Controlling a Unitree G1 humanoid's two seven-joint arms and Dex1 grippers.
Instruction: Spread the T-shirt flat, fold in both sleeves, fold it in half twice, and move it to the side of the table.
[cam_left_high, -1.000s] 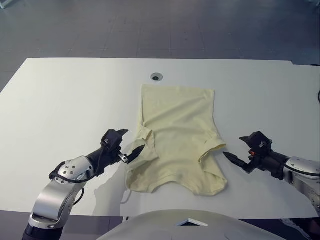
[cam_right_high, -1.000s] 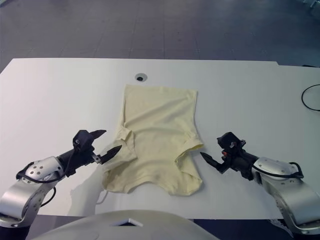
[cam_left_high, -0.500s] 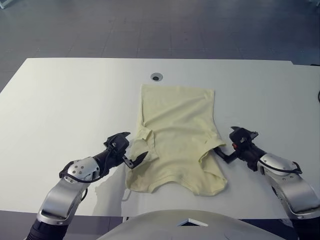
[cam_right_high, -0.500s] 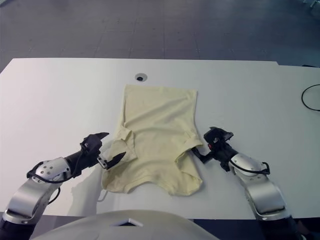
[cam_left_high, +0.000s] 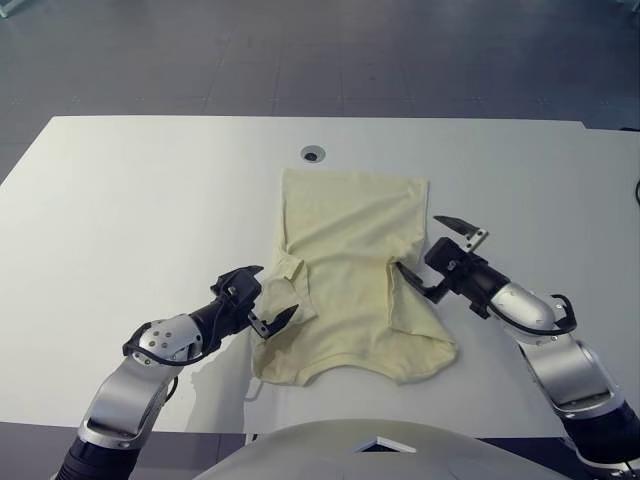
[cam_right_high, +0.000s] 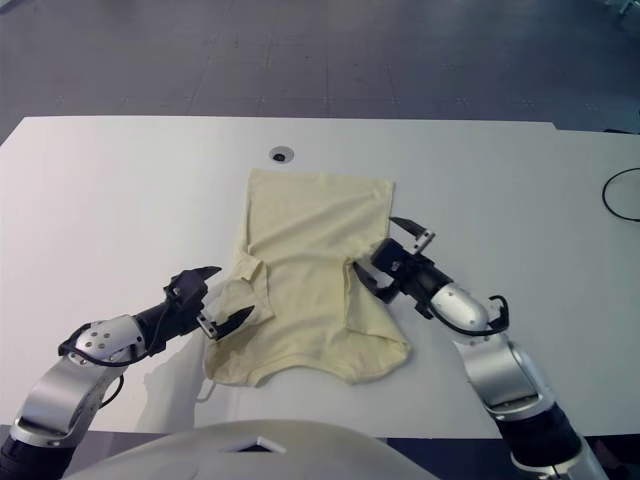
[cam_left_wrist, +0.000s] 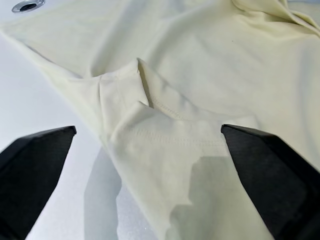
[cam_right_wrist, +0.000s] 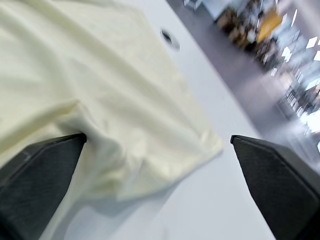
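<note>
Soft T-shirt (cam_left_high: 350, 240), creased; table (cam_left_high: 150, 200) smooth, flat.

Large indoor workspace, probably a laboratory or open-plan office. A wide white table (cam_left_high: 150, 180) has a round cable grommet (cam_left_high: 313, 154) near its far edge. Beyond the table lies a grey tiled floor (cam_left_high: 300, 60), with blurred furnishings (cam_right_wrist: 235, 20) and ceiling lights (cam_right_wrist: 311, 42) farther off.

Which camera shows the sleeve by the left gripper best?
Left wrist view: the sleeve lies close, seams visible, between the left gripper's open fingers. Eye views show it small; right wrist view shows the T-shirt's other side.
</note>
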